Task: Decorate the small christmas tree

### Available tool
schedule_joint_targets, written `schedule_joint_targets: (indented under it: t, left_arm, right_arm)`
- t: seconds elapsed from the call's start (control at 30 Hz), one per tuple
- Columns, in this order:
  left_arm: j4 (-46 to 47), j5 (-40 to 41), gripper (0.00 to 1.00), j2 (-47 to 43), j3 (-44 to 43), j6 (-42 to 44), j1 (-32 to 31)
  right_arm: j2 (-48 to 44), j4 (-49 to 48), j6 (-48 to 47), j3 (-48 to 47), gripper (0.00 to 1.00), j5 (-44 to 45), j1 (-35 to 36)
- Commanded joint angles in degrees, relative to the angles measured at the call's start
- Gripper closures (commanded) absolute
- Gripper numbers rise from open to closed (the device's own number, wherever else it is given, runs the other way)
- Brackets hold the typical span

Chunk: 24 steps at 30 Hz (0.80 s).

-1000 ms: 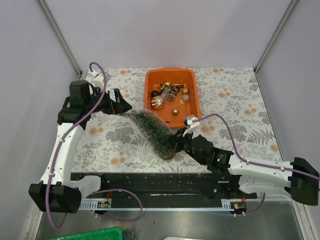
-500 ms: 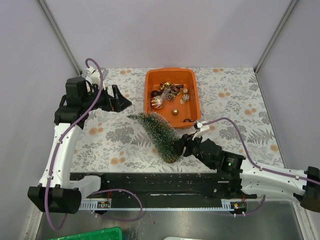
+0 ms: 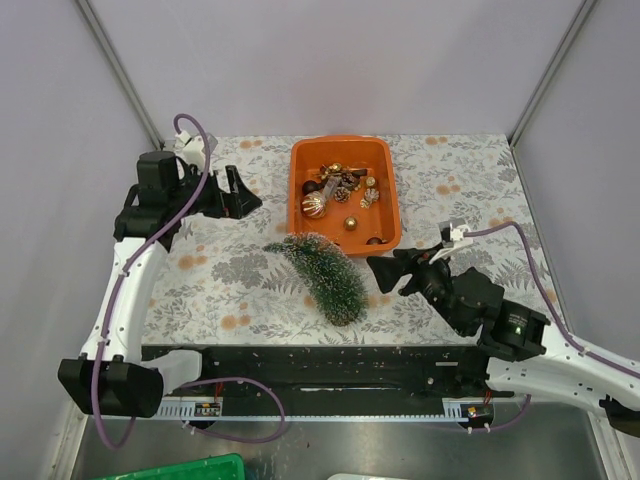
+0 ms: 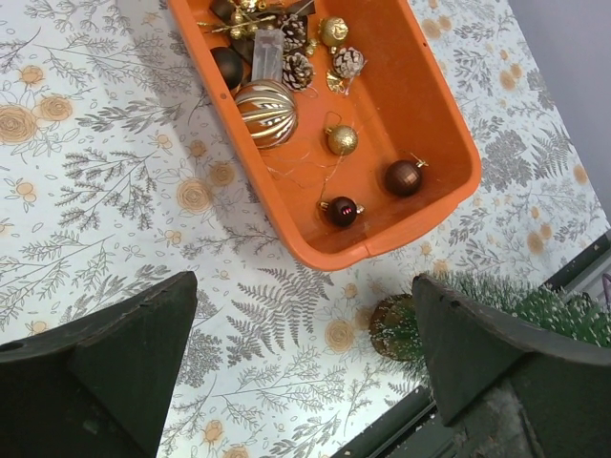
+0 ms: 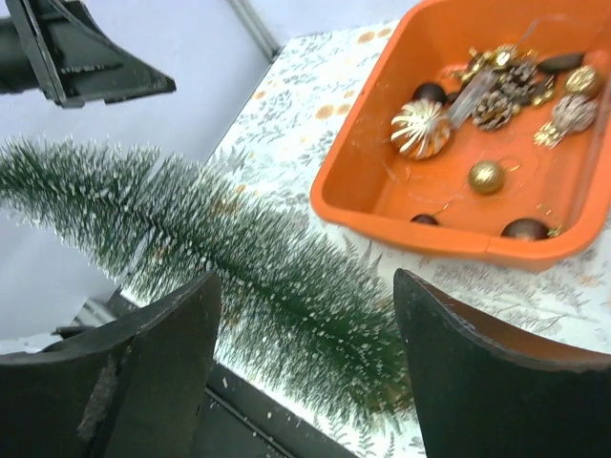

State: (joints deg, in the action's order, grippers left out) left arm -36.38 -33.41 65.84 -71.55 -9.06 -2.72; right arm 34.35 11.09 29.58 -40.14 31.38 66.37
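The small christmas tree [image 3: 322, 277] stands upright on the floral tablecloth, brown base [image 4: 394, 327] toward the near edge. My right gripper [image 3: 379, 272] stands open just right of the tree, apart from it; in the right wrist view the tree [image 5: 239, 262] stretches across in front of the open right gripper [image 5: 305, 281]. The orange tray [image 3: 392, 205] behind holds the ornaments, among them a gold-striped ball [image 3: 313, 205]. My left gripper [image 3: 245, 195] hangs open and empty left of the tray, above the cloth [image 4: 304, 286].
The tray [image 4: 449, 186] holds small gold and dark baubles, pinecones and a clear piece. The black rail [image 3: 300, 365] runs along the table's near edge, close to the tree's base. Purple-grey walls close in the left, back and right sides.
My right gripper has opened, let go of the tree and drawn back to the right. The tree now rests on the cloth. The left arm barely shifted.
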Motion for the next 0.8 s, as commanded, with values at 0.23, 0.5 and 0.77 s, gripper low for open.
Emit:
schedule_joint_targets:
  t: [0.23,0.5,0.77]
  left_arm:
    - [6.15,5.55,0.01,6.30,-1.57,1.15,-3.08]
    - [8.61,8.45,0.01,22.62,-15.68,3.88,-8.17]
    - [-2.00,9.85,0.01,53.82,-54.52,7.82,-15.90]
  right_arm:
    - [15.46,-2.38,-12.89,-16.27,0.10,10.41,-7.88]
    - [38.76,-2.74,-1.56,-30.87,0.13,-20.72,-36.20]
    - [44.92,-9.68,7.76,-26.57,0.26,-34.43,-50.45]
